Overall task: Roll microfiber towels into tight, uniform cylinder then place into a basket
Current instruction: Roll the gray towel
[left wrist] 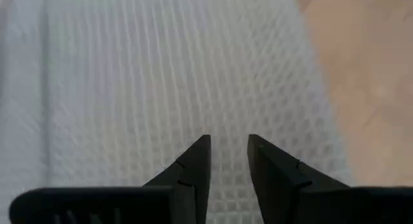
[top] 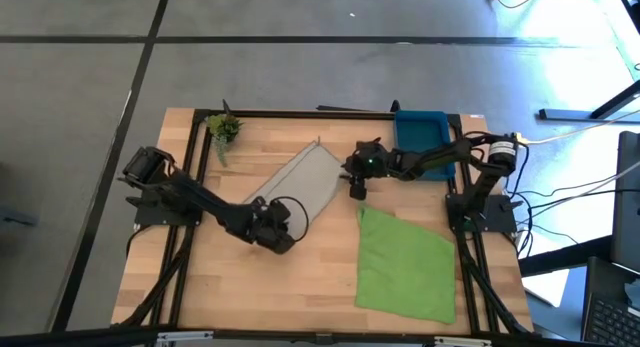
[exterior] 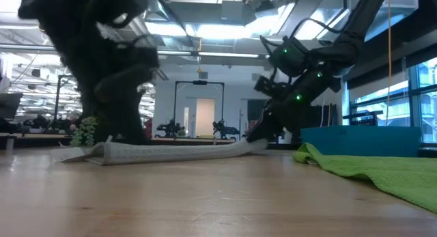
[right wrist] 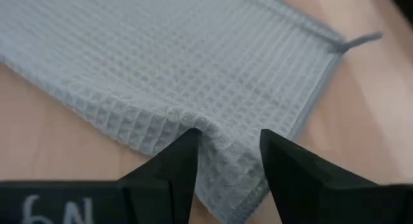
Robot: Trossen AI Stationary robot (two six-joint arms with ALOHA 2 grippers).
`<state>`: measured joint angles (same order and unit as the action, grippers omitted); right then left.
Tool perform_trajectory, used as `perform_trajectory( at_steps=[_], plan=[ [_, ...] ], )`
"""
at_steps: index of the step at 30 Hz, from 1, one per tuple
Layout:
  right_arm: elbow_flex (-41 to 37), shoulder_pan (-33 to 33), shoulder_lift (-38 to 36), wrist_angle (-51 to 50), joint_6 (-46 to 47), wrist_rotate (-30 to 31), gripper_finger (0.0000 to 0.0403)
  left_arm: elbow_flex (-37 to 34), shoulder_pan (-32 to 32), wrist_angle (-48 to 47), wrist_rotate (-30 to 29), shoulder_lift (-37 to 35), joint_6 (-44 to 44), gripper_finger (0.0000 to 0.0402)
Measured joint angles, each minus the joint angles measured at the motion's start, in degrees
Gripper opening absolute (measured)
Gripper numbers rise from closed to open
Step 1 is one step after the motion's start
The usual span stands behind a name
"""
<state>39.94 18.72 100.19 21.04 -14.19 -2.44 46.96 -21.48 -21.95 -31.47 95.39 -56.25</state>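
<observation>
white marking "6n" on right gripper (right wrist: 227,161).
</observation>
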Motion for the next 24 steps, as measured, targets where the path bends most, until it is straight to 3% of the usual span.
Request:
perform_trajectory(
  at_steps=[8, 15, 19, 24],
  plan=[
    [0.3, -1.1, -4.9, -1.4, 0.2, -0.8, 0.0168, 5.0, 0.6, -12.6, -4.9, -0.6, 0.3, 0.0094],
    [0.3, -5.2, -5.0, -2.0, 0.2, -13.1, 0.0168, 3.9, 3.9, -28.4, -3.8, -0.6, -13.6, 0.0094],
    [0.3, -8.1, -2.5, -1.5, 0.1, -13.4, 0.0168, 0.4, 5.9, -27.4, -1.5, -0.6, -16.6, 0.0094],
    [0.3, -9.0, 1.6, 0.0, 0.1, -7.2, 0.0168, -4.6, 7.1, -20.7, -1.1, -0.9, -16.7, 0.0094]
  ],
)
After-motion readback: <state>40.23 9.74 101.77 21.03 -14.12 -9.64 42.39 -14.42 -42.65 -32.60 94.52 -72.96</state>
